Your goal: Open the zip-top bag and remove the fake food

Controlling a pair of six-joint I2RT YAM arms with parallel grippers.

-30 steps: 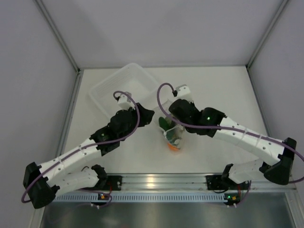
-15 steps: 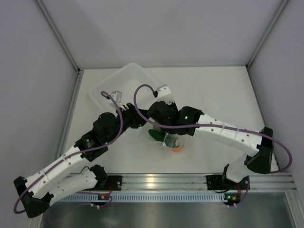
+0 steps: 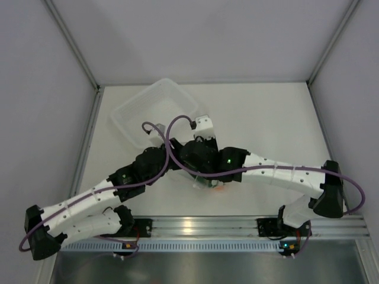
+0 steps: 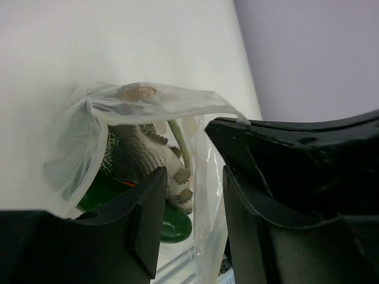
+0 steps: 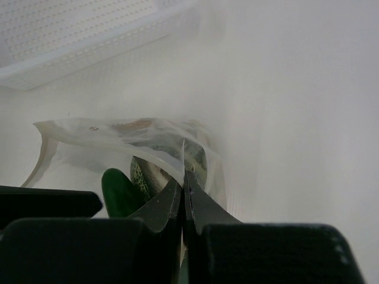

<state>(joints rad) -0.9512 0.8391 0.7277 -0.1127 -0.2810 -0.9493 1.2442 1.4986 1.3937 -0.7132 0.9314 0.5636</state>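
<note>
Table [image 3: 266, 118]: white, walled on three sides. Both arms reach in from the near edge and meet at near centre.

Perforated white basket [image 3: 155, 106]: far left, tilted to the table edges, nothing visible inside. Probably the drop place for what comes out, so work is happening just near of it.

Left arm [image 3: 89, 198] and right arm [image 3: 284, 174]: wrists crowd together over one spot, hiding most of it from above.

Zip-top bag [image 4: 89, 142]: lies on the table under the two wrists, just near of the basket, mouth gaping toward the left wrist camera.

Right gripper [image 5: 183, 183]: jaws pressed together on a fold of the bag's lip. Judged to be anchoring one side so the other can be pulled away.

Left gripper [image 4: 192, 177]: jaws part-way apart, a sheet of bag film hanging in the gap, the right gripper's finger touching the upper lip. No firm pinch seen.

Fake food: all inside the bag. Scaly grey-brown fish [image 4: 148, 154] uppermost, dark green cucumber [image 4: 172, 228] below it, a bit of the orange ball [image 3: 217, 186] peeking out from above. Nothing removed yet.
</note>
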